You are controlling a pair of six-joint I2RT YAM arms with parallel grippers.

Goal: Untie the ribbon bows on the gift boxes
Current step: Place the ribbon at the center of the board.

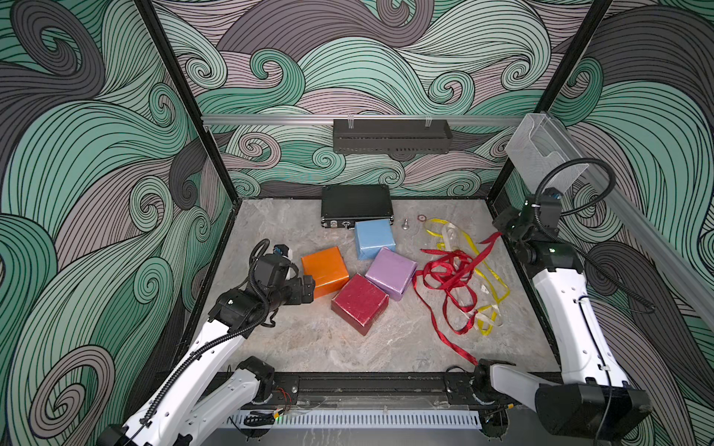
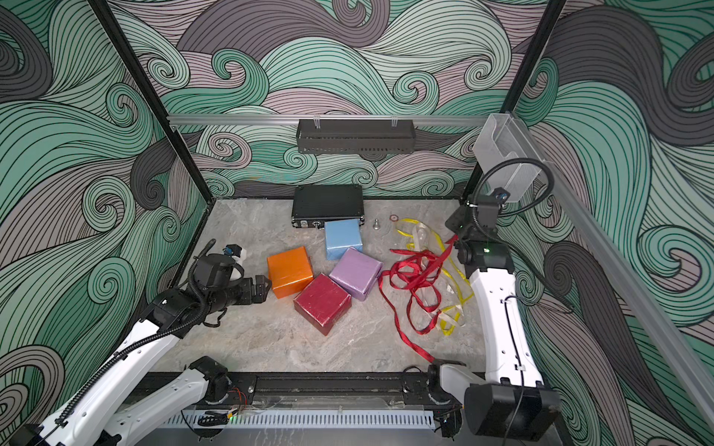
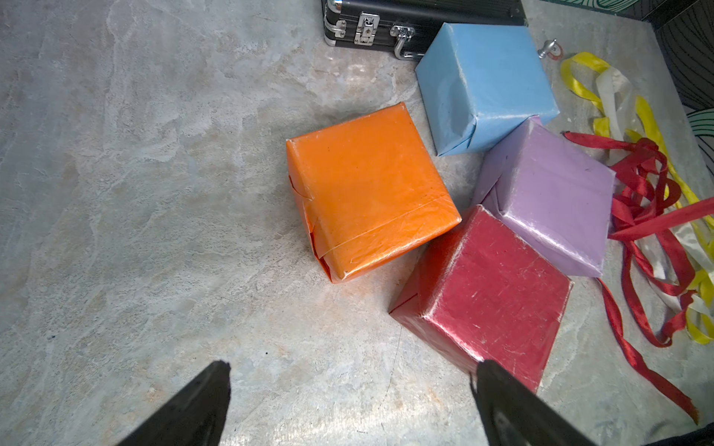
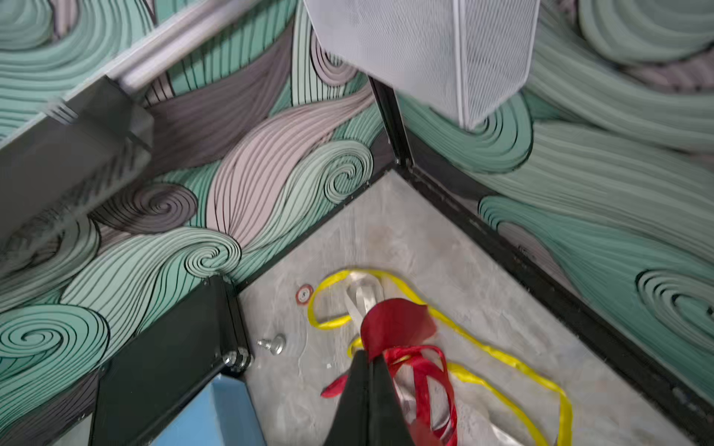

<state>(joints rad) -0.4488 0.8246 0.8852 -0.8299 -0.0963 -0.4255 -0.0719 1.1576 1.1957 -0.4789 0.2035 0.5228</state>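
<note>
Black-fingered left gripper (image 3: 352, 367): jaws wide apart, empty, just beside the orange gift box (image 1: 325, 270). The glossy red gift box (image 1: 359, 303) sits close against the orange box and the lilac gift box (image 1: 392, 272). The light blue gift box (image 1: 374, 238) stands just in front of the black latched case (image 1: 356, 206). Right of the boxes, the red ribbons (image 3: 664, 220), yellow ribbon (image 4: 326, 325) and silvery white ribbon (image 4: 359, 299) lie untied in a tangle on the marble-patterned table (image 1: 309, 347). Right gripper (image 4: 369, 354): jaws together, clamped on one red ribbon end, raised over the tangle.
</note>
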